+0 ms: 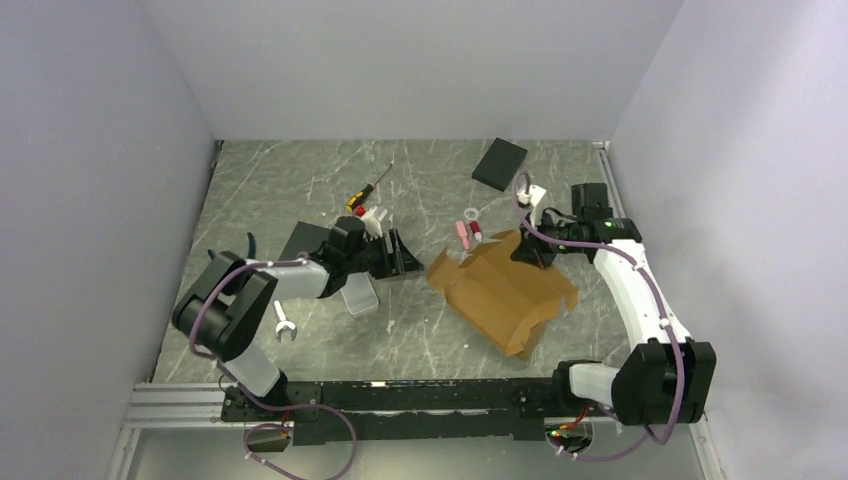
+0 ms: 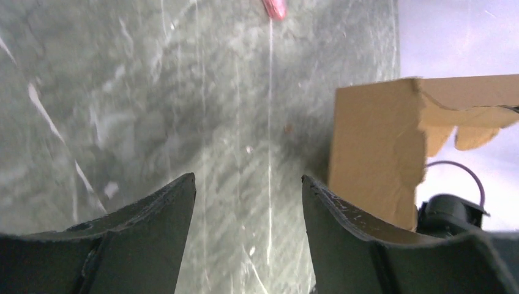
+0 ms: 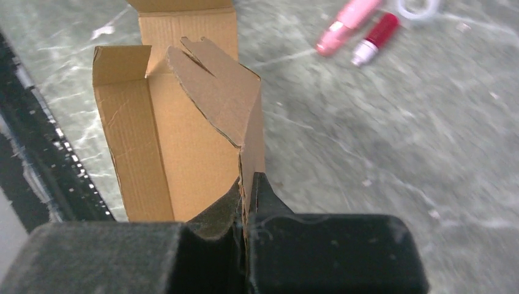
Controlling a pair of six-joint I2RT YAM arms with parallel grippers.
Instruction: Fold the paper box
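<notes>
The paper box (image 1: 500, 292) is a tan creased cardboard sheet, partly raised, lying right of the table's middle. My right gripper (image 1: 532, 250) is at its far right edge. In the right wrist view this gripper (image 3: 248, 187) is shut on a thin upright cardboard panel of the box (image 3: 183, 128), with flaps standing beyond it. My left gripper (image 1: 402, 256) is just left of the box, apart from it. In the left wrist view it (image 2: 248, 187) stands open over bare table, and the box corner (image 2: 376, 153) rises just beyond the right finger.
A black slab (image 1: 499, 163) lies at the back right and another (image 1: 298, 240) under the left arm. A grey tin (image 1: 360, 296), a wrench (image 1: 283, 327) and a screwdriver (image 1: 368, 190) lie around the left arm. A pink pen (image 3: 346, 21), red marker (image 3: 376, 33) and white ring (image 1: 469, 212) lie behind the box.
</notes>
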